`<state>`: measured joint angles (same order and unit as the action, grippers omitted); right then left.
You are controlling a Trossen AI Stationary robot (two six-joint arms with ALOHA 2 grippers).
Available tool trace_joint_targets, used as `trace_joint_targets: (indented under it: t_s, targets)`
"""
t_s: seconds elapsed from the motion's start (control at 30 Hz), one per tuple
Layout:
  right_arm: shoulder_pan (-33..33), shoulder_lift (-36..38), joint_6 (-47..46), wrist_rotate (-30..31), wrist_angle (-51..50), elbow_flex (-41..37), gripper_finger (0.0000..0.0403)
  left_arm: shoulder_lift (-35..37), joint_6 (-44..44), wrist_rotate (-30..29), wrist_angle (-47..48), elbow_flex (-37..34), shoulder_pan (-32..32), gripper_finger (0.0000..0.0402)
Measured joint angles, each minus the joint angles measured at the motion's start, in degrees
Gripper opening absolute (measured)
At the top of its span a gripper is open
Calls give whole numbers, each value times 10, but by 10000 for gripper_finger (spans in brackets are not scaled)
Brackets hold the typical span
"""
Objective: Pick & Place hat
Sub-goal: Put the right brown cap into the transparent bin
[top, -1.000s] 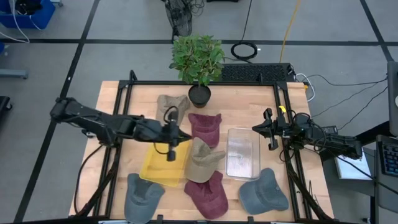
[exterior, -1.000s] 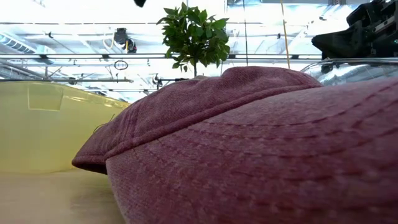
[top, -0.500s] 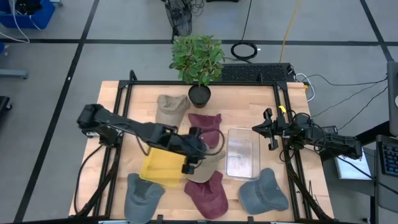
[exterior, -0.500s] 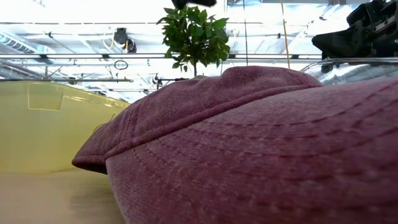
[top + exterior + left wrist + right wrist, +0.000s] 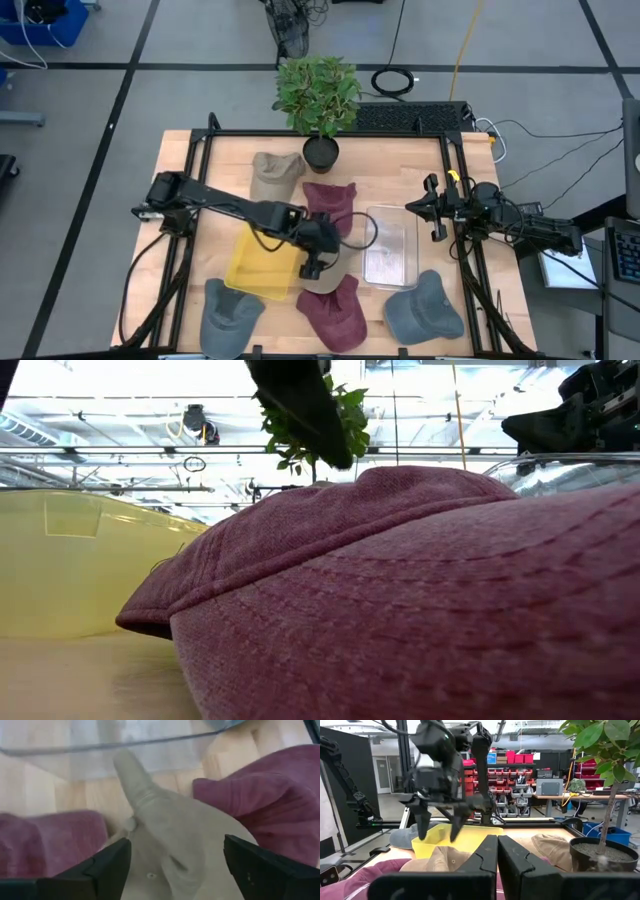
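The tan hat (image 5: 322, 262) lies on the table (image 5: 180, 150) directly under our left gripper (image 5: 313, 266), its crown filling the space between the two fingers (image 5: 105, 867) in the left wrist view. Our jaws stand wide and hold nothing, hanging just above the cloth. One dark red hat (image 5: 272, 795) sits just outside one finger and another (image 5: 45, 840) just outside the other, with the clear tray (image 5: 390, 245) beyond the fingertips and the yellow bin (image 5: 258, 265) behind the wrist.

To do this step well, we judge that we should come straight down so both fingers straddle the raised fold of the crown, not the flat brim, and sink far enough to pinch a thick ridge of fabric. We should keep the fingers clear of the red hats on either side, or we may drag one along.

Our right gripper (image 5: 432, 208) waits over the table's right side, jaws pressed together and empty.
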<state>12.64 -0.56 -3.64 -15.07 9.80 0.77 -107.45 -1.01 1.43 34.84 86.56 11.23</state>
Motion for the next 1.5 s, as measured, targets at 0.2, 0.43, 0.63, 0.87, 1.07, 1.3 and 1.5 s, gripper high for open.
trace_joint_targets:
  t_s: [0.2,0.43,0.63,0.87,1.07,1.3,1.5]
  targets:
    - [0,0,-1,0,0,0,0,-35,-5,14,23,-1,-5,328]
    - [0,0,-2,-1,-1,0,0,-46,11,2,24,-1,-6,321]
    - [0,0,-2,-1,-3,0,0,-47,25,1,26,-1,-10,242]
    - [0,0,-2,0,-4,0,0,-46,30,1,28,-1,-10,60]
    - [0,0,-2,0,-4,0,0,-31,49,-1,38,3,-9,19]
    - [0,-1,-2,0,-8,0,0,5,53,-34,99,61,15,10]
    - [0,-7,-2,-1,-10,0,0,70,68,-44,75,100,36,7]
